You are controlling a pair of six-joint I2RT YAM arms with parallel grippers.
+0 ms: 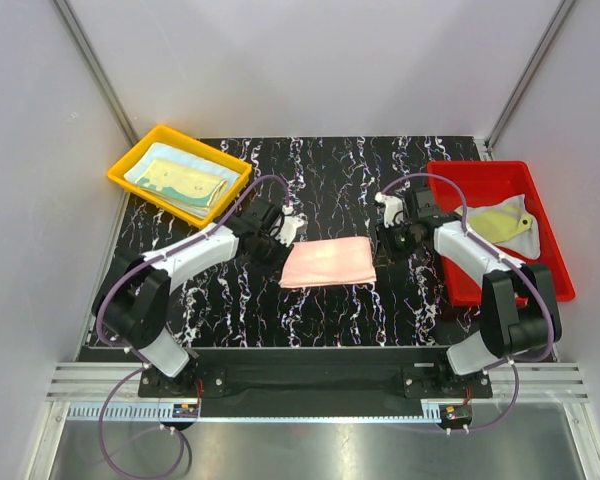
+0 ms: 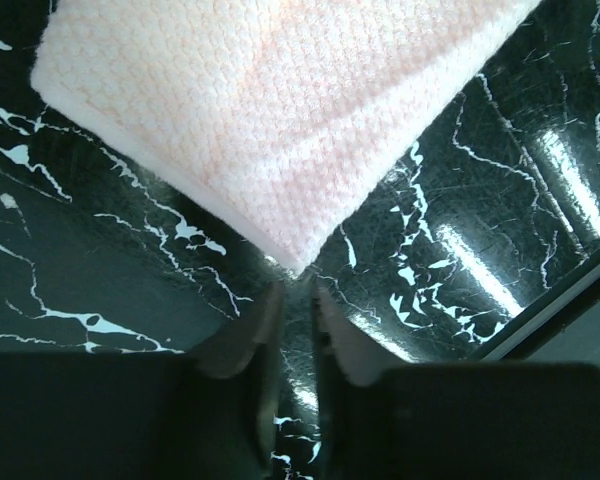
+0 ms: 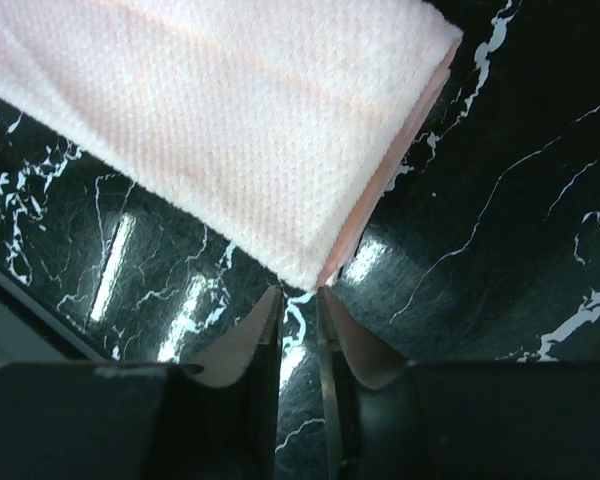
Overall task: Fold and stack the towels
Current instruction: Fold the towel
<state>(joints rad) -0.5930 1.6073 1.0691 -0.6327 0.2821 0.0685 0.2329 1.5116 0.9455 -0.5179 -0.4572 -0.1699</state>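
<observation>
At corners of the pink towel (image 1: 328, 262), left pincer (image 2: 296, 286) and right pincer (image 3: 300, 291) are parted, empty; dragging should be avoided.

The overhead camera looks steeply down from the near side over the whole worktop (image 1: 330, 190). Wrist cameras sit close, sighting past the left fingers (image 2: 245, 335) and right fingers (image 3: 242, 345); all three share the pink towel (image 1: 328, 262).
</observation>
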